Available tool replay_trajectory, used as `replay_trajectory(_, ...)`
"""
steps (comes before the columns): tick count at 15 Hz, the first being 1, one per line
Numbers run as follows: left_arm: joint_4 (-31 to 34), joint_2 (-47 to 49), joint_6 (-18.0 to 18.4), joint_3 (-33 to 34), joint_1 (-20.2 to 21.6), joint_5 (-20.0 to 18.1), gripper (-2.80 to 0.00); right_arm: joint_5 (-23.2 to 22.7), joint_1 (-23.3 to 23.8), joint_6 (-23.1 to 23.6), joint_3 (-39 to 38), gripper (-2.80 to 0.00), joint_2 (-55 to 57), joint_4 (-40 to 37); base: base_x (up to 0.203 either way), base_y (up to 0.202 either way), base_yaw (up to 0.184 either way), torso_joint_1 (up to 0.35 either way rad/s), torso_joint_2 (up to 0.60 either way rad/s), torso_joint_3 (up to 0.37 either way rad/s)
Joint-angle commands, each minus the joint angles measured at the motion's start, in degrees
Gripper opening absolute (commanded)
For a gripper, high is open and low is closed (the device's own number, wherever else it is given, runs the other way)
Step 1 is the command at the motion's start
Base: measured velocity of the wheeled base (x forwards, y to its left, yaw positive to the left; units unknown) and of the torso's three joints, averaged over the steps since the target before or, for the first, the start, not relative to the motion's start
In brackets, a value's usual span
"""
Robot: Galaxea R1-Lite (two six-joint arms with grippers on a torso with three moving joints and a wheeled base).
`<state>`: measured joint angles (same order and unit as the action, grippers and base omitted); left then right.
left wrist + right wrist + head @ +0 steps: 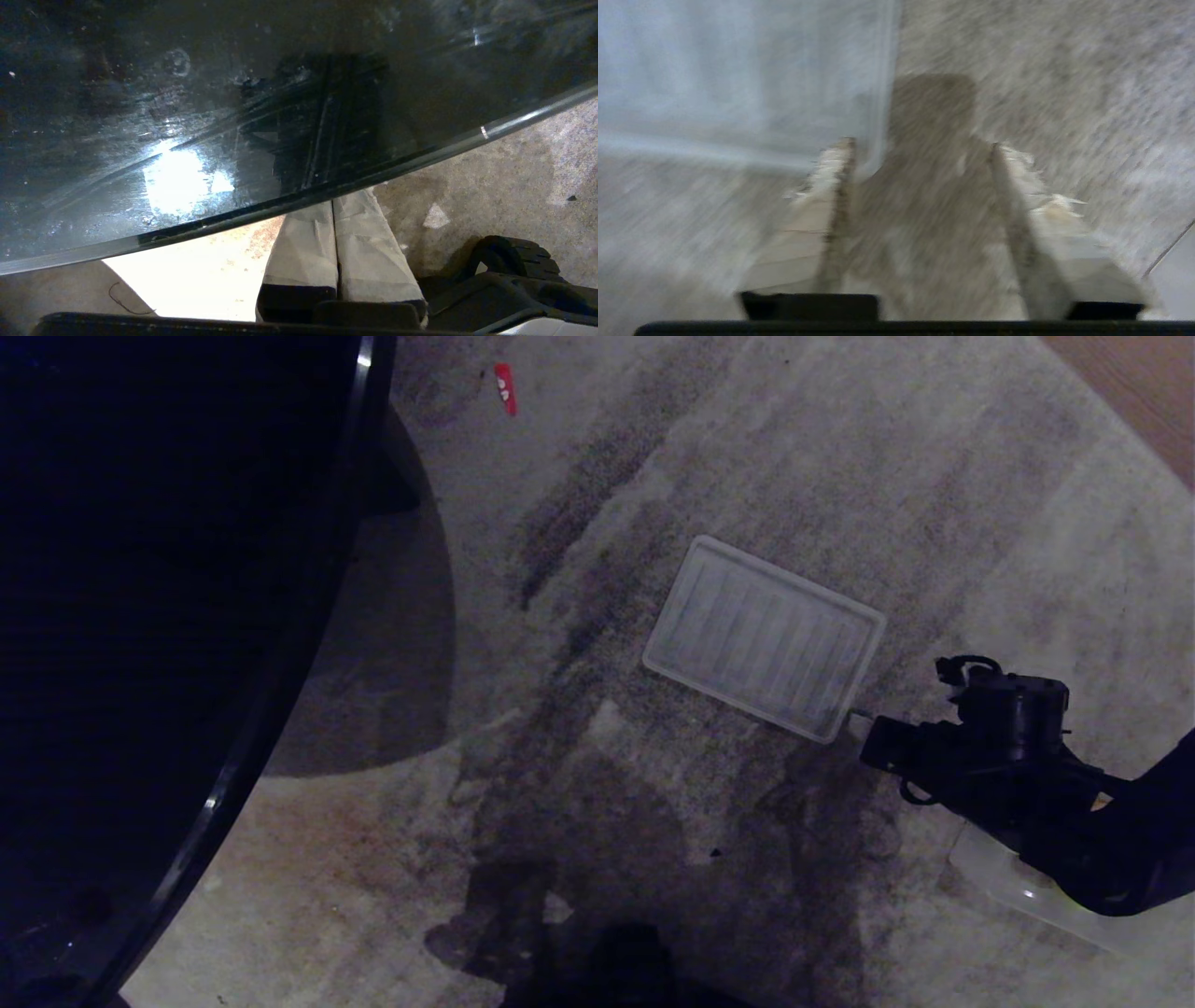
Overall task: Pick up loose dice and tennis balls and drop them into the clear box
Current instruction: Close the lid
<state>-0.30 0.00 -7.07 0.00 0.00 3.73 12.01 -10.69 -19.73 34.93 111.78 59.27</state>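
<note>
My right gripper (pixel 878 742) hangs low over the carpet at the right, beside the near corner of the whitish ribbed lid (pixel 761 639). Its fingers (pixel 831 205) stand apart with only carpet between them, so the right gripper (pixel 920 144) is open and empty. A corner of the clear box (pixel 1013 889) shows under the right arm. The lid (pixel 738 79) fills one side of the right wrist view. My left gripper (pixel 332 201) is parked, shut, under the dark table's edge. A sliver of what looks like a tennis ball shows in the box, and no dice can be made out for certain.
A dark round glass table (pixel 168 616) fills the left, its rim (pixel 420 161) passing above my left fingers. A small red thing (pixel 504 387) with pale marks lies on the far carpet, too small to identify. Wooden floor (pixel 1139 392) shows at the far right.
</note>
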Motion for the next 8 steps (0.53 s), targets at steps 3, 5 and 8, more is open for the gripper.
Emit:
replay_trajectory(3,-0.05,0.08,-0.05,0.09,0.0,0.04,-2.8,1.44,0.31,-1.59,3.79,0.0,7.52,3.85,0.0,0.0,0.0,0.0,0.0,0.0)
replay_trajectory(5,-0.05,0.02,-0.05,0.09,0.0,0.04,-2.8,1.43,0.32,-3.65,5.33,0.0,9.45,6.57,0.0,0.0,0.0,0.0,0.0,0.0)
replay_trajectory(8,-0.05,0.07,-0.05,0.09,0.0,0.04,-2.8,1.43,0.32,-5.12,5.91,0.0,11.65,9.74,0.0,0.0,0.0,0.0,0.0,0.0)
